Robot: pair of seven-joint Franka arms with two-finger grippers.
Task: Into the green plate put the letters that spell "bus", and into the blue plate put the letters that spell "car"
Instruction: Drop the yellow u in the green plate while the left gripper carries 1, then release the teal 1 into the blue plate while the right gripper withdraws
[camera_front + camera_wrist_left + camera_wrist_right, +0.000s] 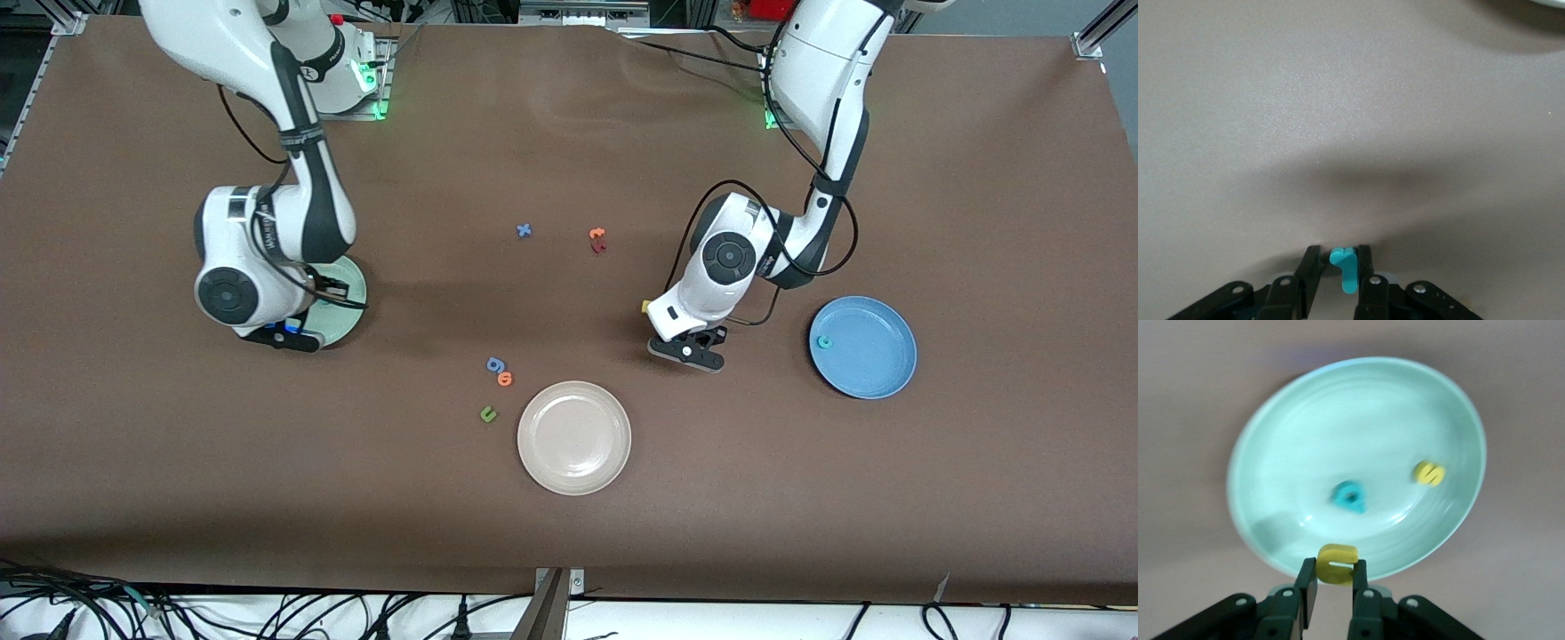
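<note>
Nearest the front camera, the beige plate is sitting bare, and every place below is given from it. Just beside it toward the right arm's end are lying a green u, then an orange e and a blue g, each a little farther back.

Toward the left arm's end and slightly farther, the left gripper is standing low at the table, its fingers drawn in close on a teal r; whether the r is lifted cannot be told. A yellow letter is peeking out beside the arm, mostly hidden. The blue plate is lying farther toward that end, holding a teal c.

Toward the right arm's end, the green plate is largely covered by the right arm. The right gripper is hanging over its rim, clamped on a yellow u. A teal b and a yellow s are lying in the plate.

Farthest back are lying a blue x and an orange and a dark red letter, touching, too small to read.
</note>
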